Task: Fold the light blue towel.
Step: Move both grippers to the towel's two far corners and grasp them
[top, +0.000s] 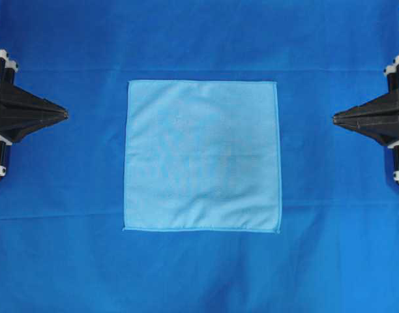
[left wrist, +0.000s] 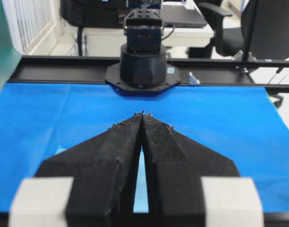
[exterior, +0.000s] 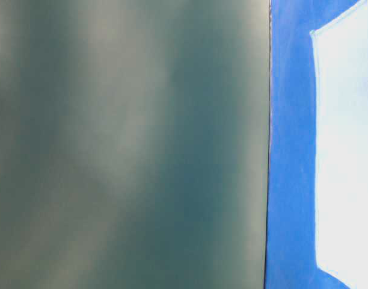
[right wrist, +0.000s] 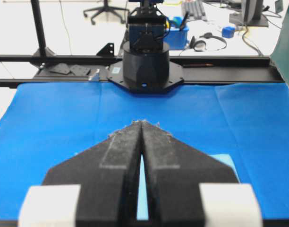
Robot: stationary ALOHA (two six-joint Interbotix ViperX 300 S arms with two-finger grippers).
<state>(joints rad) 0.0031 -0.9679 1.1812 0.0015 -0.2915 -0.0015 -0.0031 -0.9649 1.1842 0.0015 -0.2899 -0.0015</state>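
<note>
Two end effectors [top: 64,115] [top: 336,118] flanking light blue towel [top: 201,156]

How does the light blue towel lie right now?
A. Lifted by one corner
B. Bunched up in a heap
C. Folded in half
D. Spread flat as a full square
D: seen from overhead, the light blue towel lies flat as a full square on the dark blue cloth, with the left pincer and right pincer shut and apart from it.
</note>
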